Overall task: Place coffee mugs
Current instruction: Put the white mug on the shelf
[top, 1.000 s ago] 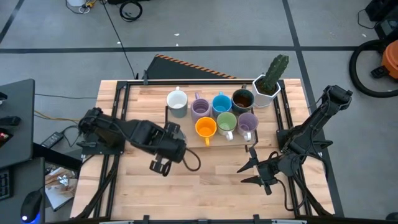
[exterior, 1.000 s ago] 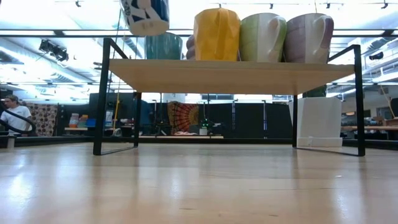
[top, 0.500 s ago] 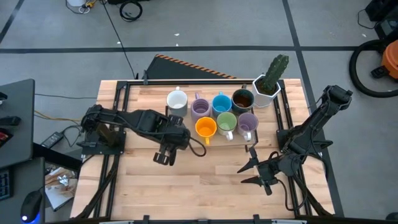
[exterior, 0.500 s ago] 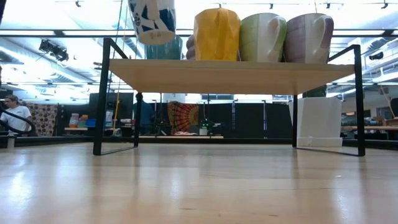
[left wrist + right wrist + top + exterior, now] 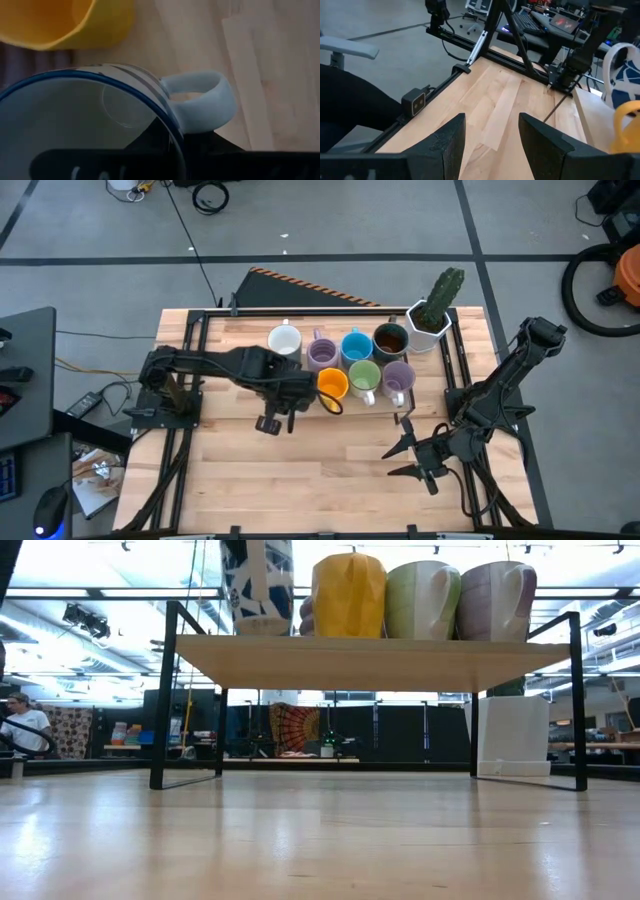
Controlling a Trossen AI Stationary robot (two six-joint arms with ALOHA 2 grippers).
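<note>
My left gripper (image 5: 300,392) is shut on a white mug with a blue pattern (image 5: 258,585), just left of the orange mug (image 5: 331,385) on the raised wooden shelf (image 5: 360,660). The left wrist view looks down into this mug (image 5: 90,115), with its white handle (image 5: 202,100) to one side. On the shelf stand a white mug (image 5: 285,342), two lavender ones (image 5: 322,355) (image 5: 398,377), a blue (image 5: 356,347), a green (image 5: 364,376) and a dark brown one (image 5: 390,338). My right gripper (image 5: 415,455) waits open near the table's near right corner. My left gripper pinches the patterned mug's rim wall (image 5: 172,132) right beside the handle, one finger (image 5: 150,147) inside the mug and one outside. It comes from above, pointing down. The mug stands upright with its base (image 5: 258,630) at the shelf top; whether it touches, I cannot tell.
A white faceted planter with a green cactus (image 5: 432,312) stands at the shelf's far right corner. The shelf has black metal legs (image 5: 160,700). The wooden table (image 5: 330,480) lies bare between the shelf and the near edge. A person (image 5: 20,725) is far back in the room.
My left gripper has moved toward the table's far edge and right, toward the orange mug, and down. The patterned mug has come from tilted and high above the shelf down to the shelf top, upright beside the orange mug.
</note>
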